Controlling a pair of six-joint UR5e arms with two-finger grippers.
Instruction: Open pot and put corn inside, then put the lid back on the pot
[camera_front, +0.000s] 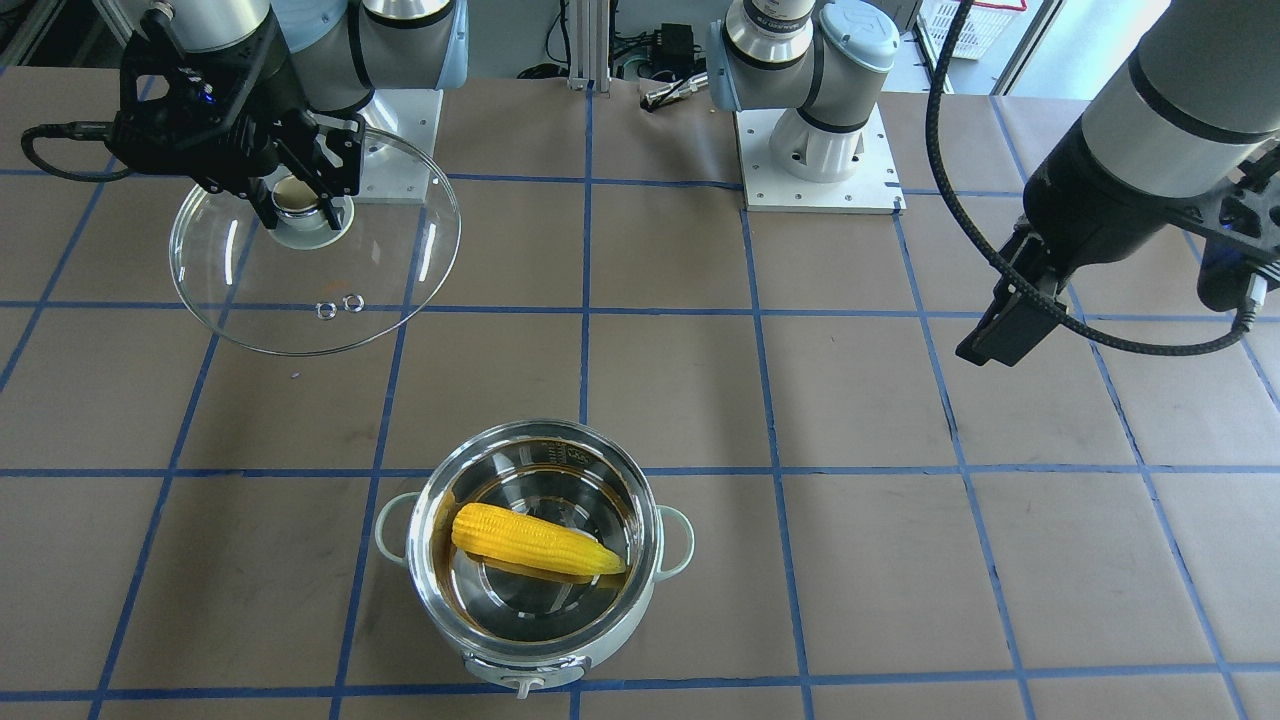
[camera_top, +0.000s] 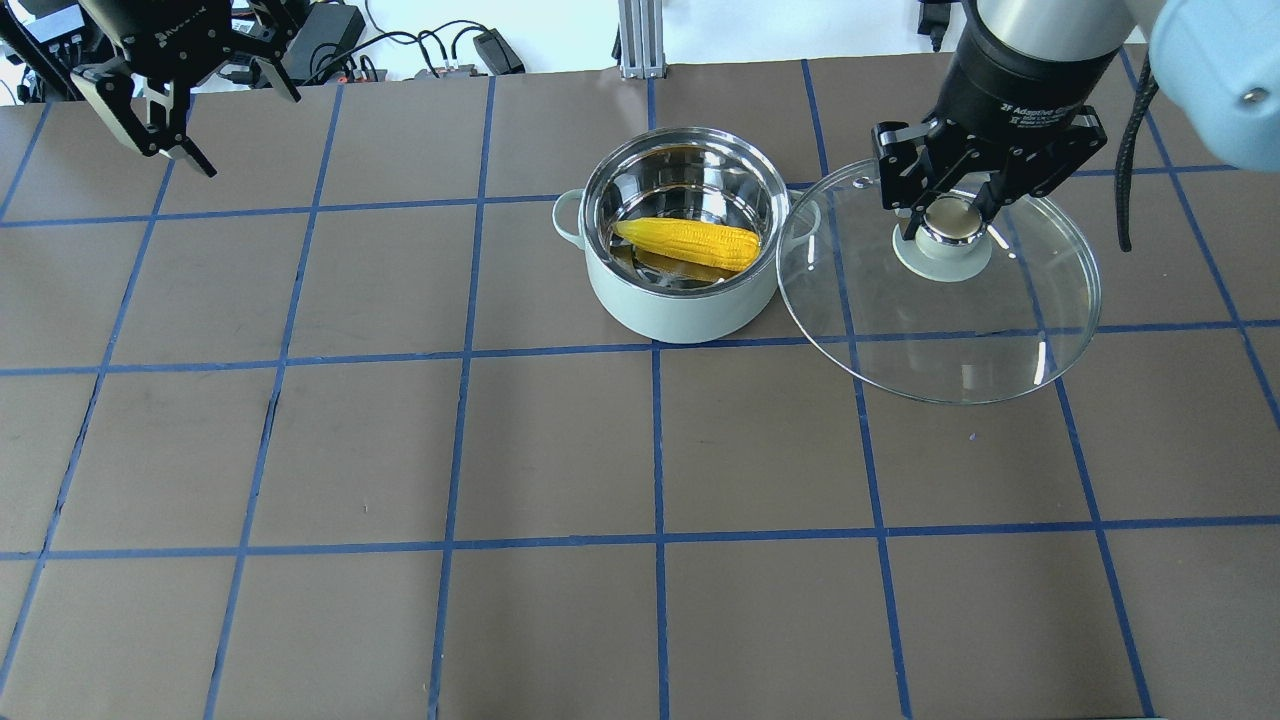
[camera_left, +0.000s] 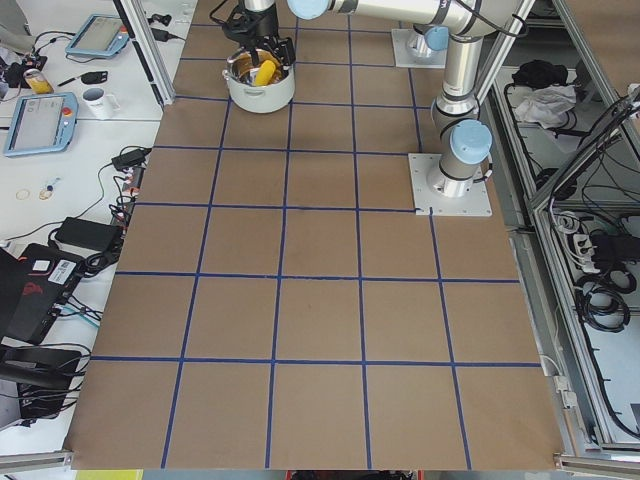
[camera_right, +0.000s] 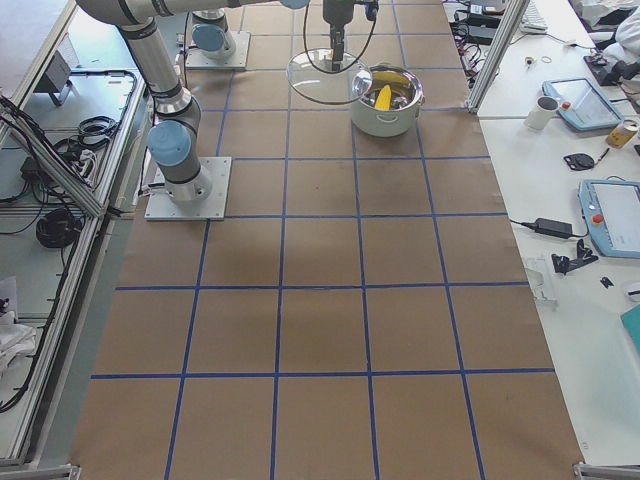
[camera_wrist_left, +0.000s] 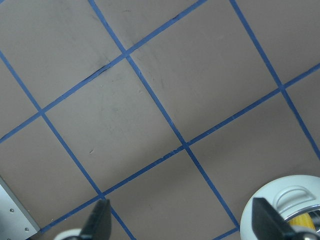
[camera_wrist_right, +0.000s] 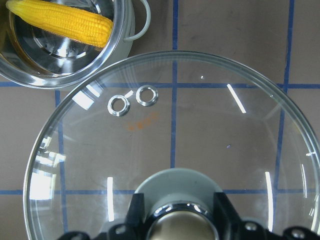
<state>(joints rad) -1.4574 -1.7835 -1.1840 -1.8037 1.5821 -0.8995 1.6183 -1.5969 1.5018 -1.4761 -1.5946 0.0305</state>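
Note:
The pot (camera_top: 680, 315) stands open on the table, and the corn (camera_top: 690, 243) lies inside it across the steel bottom. My right gripper (camera_top: 950, 220) is shut on the beige-gold knob of the glass lid (camera_top: 960, 340) and holds it level in the air, just beside the pot. In the front view the lid (camera_front: 300, 290) hangs from the right gripper (camera_front: 298, 205), away from the pot (camera_front: 560, 650) and corn (camera_front: 535, 540). The right wrist view shows the lid (camera_wrist_right: 200, 125), the corn (camera_wrist_right: 60, 22) and the pot's rim (camera_wrist_right: 120, 40). My left gripper (camera_top: 175, 125) is open and empty, raised far off to the side.
The brown table with blue tape grid lines (camera_top: 655, 450) spreads around the pot. The arm base plates (camera_front: 820, 160) sit at the robot's side of the table. The left wrist view shows bare table and the pot's edge (camera_wrist_left: 280, 200).

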